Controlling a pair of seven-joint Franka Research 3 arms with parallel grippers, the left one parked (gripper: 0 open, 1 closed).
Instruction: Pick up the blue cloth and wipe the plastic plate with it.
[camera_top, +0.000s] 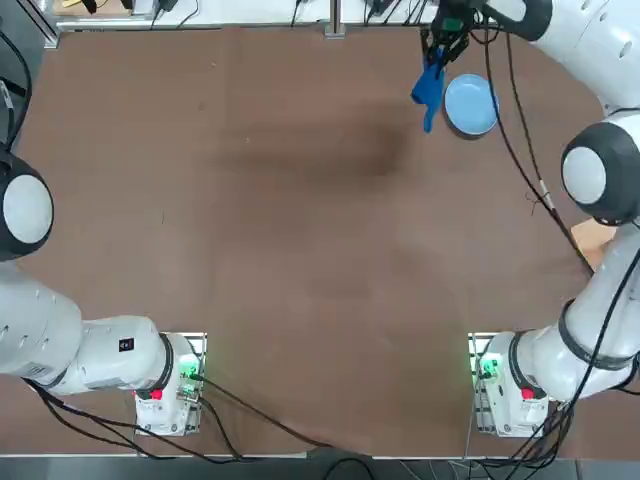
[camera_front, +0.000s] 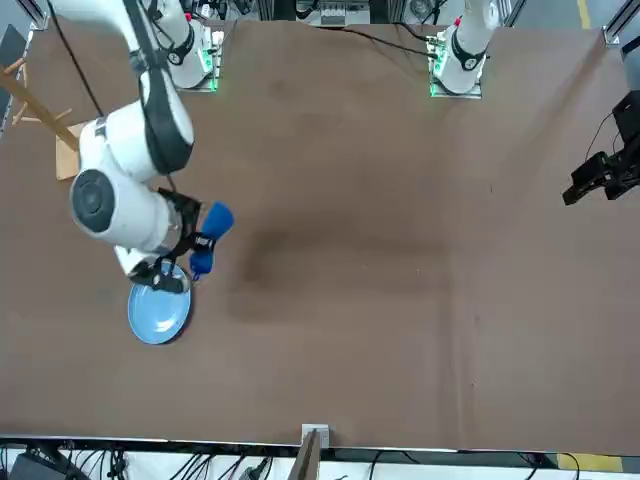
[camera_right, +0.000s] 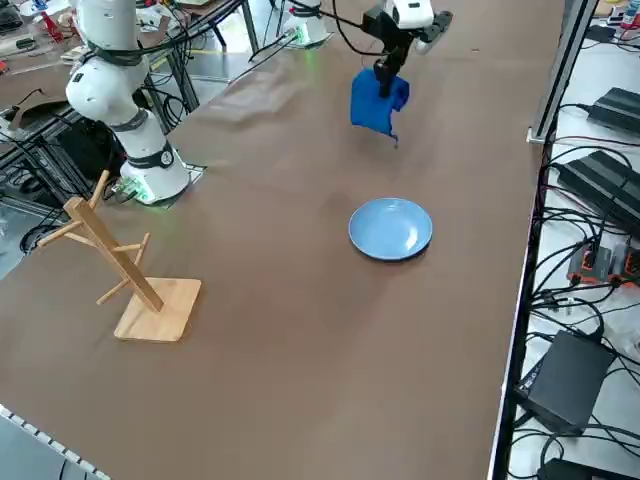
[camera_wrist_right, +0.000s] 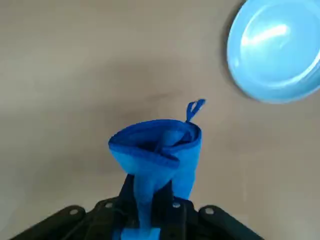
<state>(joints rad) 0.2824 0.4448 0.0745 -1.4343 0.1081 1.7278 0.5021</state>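
The blue cloth (camera_top: 430, 88) hangs bunched in the air, well above the table, with my right gripper (camera_top: 440, 50) shut on its upper end. In the wrist view the cloth (camera_wrist_right: 157, 150) dangles from between the closed fingers, a small loop at its tip. The light blue plastic plate (camera_top: 471, 104) lies flat on the table at the far right, just beside and below the hanging cloth. Seen from the side, the plate (camera_right: 390, 228) sits apart from the cloth (camera_right: 376, 101) and the gripper (camera_right: 385, 70). The front view shows the cloth (camera_front: 208, 240) beside the plate (camera_front: 158, 312).
A wooden rack on a square base (camera_right: 130, 275) stands near the table's right edge, closer to the arm's base than the plate. The table's far edge runs close behind the plate (camera_top: 330, 28). Cables and boxes lie beyond that edge.
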